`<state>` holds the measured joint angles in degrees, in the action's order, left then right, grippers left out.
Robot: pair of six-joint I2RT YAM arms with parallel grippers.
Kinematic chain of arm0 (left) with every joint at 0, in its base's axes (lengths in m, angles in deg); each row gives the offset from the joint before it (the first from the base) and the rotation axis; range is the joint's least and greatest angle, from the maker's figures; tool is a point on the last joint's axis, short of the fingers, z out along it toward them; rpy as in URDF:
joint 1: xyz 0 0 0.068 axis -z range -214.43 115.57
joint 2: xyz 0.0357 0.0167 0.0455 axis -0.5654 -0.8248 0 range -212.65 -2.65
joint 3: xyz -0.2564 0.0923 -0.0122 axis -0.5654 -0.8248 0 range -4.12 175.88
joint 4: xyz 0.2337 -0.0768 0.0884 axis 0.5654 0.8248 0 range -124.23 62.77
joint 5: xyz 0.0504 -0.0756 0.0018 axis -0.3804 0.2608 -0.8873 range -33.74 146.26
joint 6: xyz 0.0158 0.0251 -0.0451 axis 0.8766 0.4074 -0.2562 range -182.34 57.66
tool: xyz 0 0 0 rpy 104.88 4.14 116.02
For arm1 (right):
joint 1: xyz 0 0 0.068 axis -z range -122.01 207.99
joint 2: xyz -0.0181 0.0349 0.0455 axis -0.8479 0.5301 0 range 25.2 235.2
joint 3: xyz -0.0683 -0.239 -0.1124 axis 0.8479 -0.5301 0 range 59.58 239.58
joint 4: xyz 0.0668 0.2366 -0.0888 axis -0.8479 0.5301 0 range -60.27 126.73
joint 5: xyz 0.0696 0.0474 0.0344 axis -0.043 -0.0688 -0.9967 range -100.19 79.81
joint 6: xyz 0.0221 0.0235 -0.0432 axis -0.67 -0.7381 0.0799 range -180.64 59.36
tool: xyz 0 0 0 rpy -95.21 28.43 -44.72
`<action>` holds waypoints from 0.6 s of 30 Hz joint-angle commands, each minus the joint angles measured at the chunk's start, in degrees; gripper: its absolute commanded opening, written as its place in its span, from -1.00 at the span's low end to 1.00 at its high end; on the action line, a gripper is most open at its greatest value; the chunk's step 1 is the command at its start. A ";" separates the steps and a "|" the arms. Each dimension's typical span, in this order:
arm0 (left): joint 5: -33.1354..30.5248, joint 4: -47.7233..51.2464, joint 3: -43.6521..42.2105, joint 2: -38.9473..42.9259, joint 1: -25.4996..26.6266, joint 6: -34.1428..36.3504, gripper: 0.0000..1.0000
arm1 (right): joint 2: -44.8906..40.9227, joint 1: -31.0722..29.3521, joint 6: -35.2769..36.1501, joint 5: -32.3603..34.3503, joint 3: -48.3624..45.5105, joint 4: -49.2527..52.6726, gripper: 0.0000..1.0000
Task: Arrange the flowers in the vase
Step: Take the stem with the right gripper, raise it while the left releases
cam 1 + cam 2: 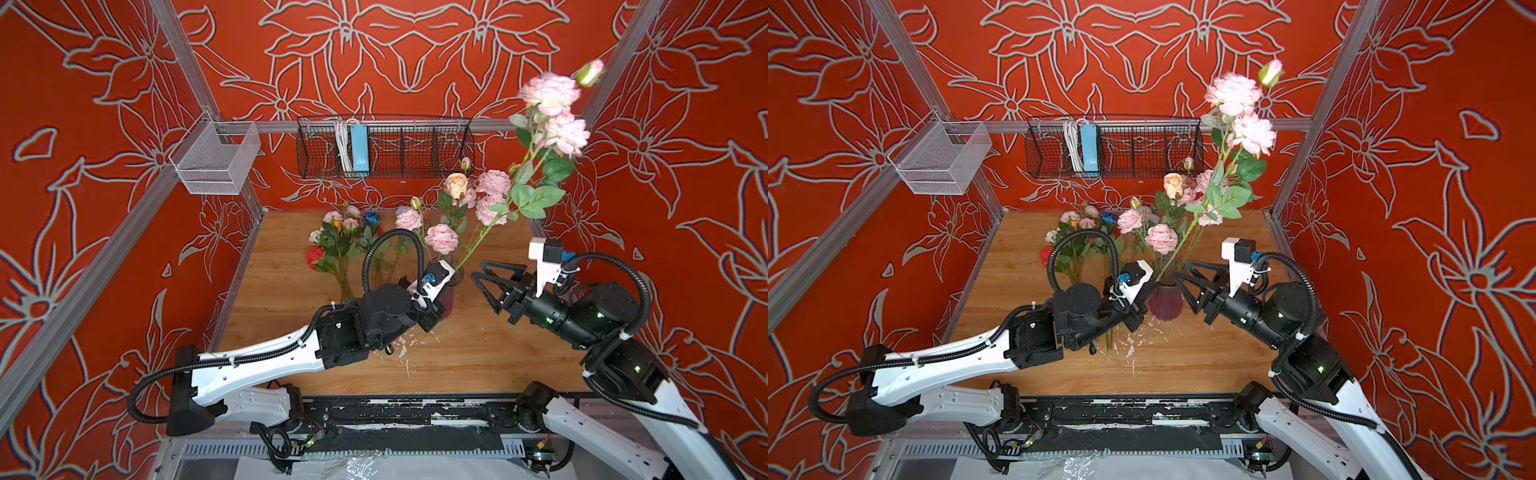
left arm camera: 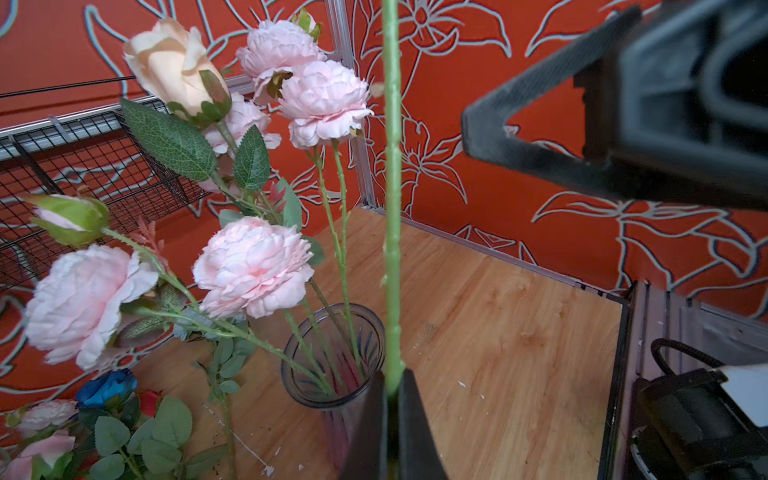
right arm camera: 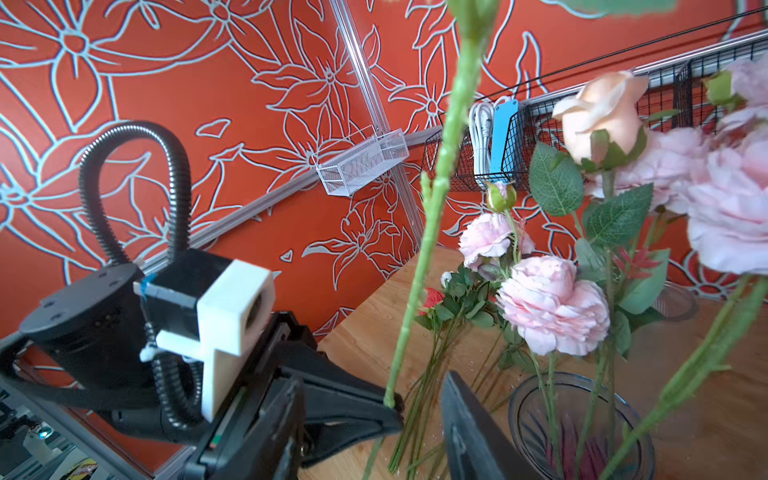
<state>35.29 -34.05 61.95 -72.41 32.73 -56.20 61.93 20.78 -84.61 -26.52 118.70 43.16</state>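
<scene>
At nine o'clock from purple glass vase (image 1: 1166, 305), left hand (image 2: 390, 395) grasps green peony stem (image 2: 391, 208); tip it inward. Right hand (image 1: 1182, 270) closing.

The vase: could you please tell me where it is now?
In a top view the purple glass vase stands mid-scene between the left gripper, clamping a peony stem, and the right gripper.

Brightness: bright, even light in all four views; the red wallpaper (image 1: 83, 208) is strongly saturated.
Shadows: soft and faint on the wooden table (image 1: 457, 361).
Motion blur: the topmost pink peonies (image 1: 548, 93) are smeared in both top views.
Focus: the green stem (image 2: 390, 208) is sharp in the left wrist view; the nearest blooms are soft in the right wrist view.
Distortion: the aluminium frame rails (image 1: 183, 62) splay toward the edges.
Glare: sheen on the plastic sheet (image 1: 365, 465).
</scene>
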 commanded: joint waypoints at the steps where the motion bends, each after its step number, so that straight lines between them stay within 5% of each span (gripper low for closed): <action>1: -0.37 -4.41 0.47 -0.02 0.30 -0.82 -1.00 | 0.97 -0.05 0.16 3.56 1.28 -5.04 0.02; 6: 0.41 -4.29 0.30 -0.29 0.48 -1.72 -1.00 | 3.35 -0.05 -0.30 10.05 3.50 -6.13 -0.10; 12: -0.20 -4.65 0.12 -1.08 0.50 -2.50 -1.00 | 8.37 -0.05 0.97 7.90 5.48 -6.48 -0.19; 18: -0.40 -4.71 0.06 -1.55 0.47 -2.61 -1.00 | 9.05 -0.05 -1.11 6.94 4.35 -9.69 -0.78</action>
<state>35.29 -36.21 61.88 -73.81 32.88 -58.56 71.77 20.78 -84.81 -19.51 123.05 37.06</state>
